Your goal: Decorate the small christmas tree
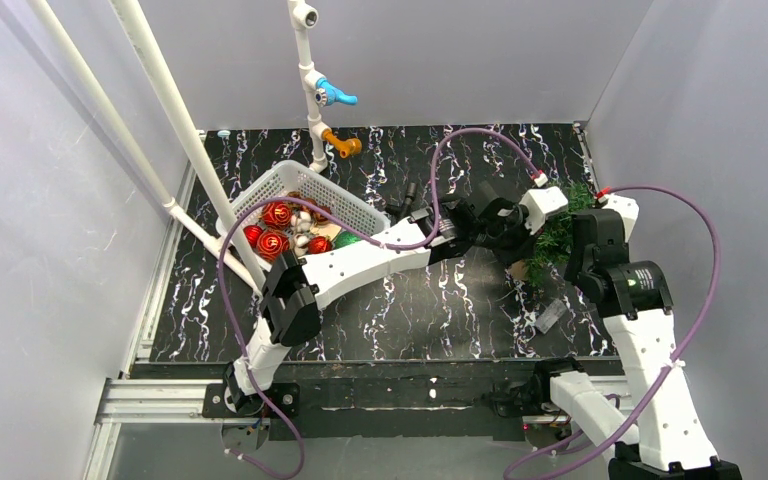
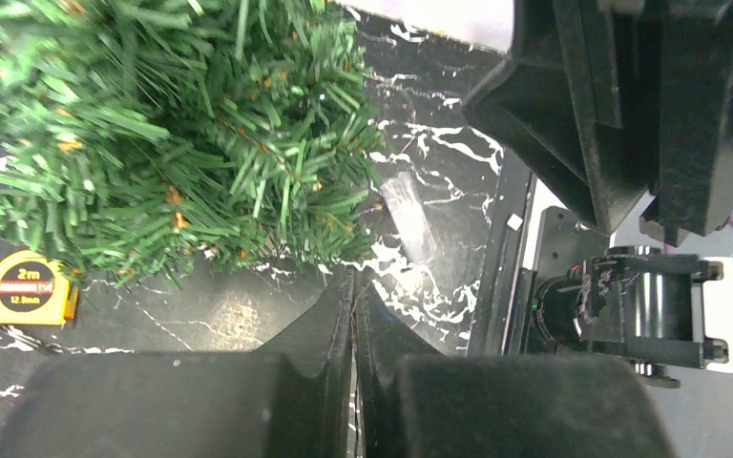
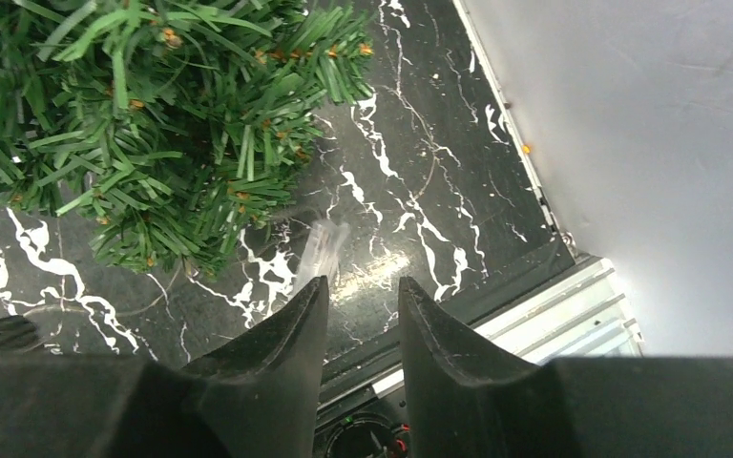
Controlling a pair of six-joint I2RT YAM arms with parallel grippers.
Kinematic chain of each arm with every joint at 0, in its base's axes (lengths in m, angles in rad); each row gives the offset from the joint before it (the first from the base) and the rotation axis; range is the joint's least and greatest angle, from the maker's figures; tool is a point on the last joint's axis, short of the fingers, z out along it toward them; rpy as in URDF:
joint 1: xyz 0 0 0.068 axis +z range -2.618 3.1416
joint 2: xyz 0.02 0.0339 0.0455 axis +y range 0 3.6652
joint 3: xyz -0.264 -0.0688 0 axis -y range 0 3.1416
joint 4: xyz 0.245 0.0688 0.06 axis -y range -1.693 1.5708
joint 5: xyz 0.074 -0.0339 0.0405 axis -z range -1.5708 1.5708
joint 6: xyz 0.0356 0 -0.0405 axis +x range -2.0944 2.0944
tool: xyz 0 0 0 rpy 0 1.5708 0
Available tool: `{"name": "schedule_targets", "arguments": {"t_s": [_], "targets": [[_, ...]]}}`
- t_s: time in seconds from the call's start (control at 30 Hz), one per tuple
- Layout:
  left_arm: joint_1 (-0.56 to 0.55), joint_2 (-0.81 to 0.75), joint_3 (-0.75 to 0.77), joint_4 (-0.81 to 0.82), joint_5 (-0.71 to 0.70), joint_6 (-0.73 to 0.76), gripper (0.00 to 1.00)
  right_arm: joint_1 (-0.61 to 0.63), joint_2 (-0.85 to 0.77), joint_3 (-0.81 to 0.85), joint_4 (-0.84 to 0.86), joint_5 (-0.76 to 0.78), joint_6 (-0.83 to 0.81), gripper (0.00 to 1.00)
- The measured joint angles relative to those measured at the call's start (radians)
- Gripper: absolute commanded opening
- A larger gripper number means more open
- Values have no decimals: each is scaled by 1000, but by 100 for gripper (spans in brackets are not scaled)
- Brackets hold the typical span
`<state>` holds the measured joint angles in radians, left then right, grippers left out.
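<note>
The small christmas tree [image 1: 558,238] stands at the right of the black marbled table, between my two wrists. In the left wrist view its green needles [image 2: 172,143] fill the upper left, and my left gripper [image 2: 355,286] hangs just below them, shut, with nothing clearly between its fingers. The right wrist view has the tree [image 3: 153,124] at the upper left. My right gripper [image 3: 363,291] is beside it, open and empty above the table. No ornament shows on the branches in view.
A white basket [image 1: 355,205] at the back left holds red ball ornaments [image 1: 276,214] and a shiny green ball [image 1: 345,240]. A yellow tape measure [image 2: 29,286] lies by the tree. A small translucent piece [image 3: 320,250] lies on the table. White pipes [image 1: 312,90] rise behind.
</note>
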<state>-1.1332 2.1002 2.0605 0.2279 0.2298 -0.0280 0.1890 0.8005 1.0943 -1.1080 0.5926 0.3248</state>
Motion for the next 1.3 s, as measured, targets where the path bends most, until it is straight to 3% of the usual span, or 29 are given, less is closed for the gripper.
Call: {"name": "schedule_targets", "arguments": {"t_s": [0.37,0.63,0.83,1.13,1.3], "targets": [[-13,5,-19,-18,-6,32,0,0,-74,6,18,-74,-7,48],[-15,5,-19,-39,4,35,0,0,-240,39,124,-342,-132,52],[-15,2,-29,-51,16,35,0,0,-440,-172,308,-485,-249,50],[-15,-4,-37,-45,21,-23,0,0,-449,-229,373,-514,-246,56],[-15,-8,-36,-45,18,-57,0,0,-413,-217,354,-472,-206,68]]}}
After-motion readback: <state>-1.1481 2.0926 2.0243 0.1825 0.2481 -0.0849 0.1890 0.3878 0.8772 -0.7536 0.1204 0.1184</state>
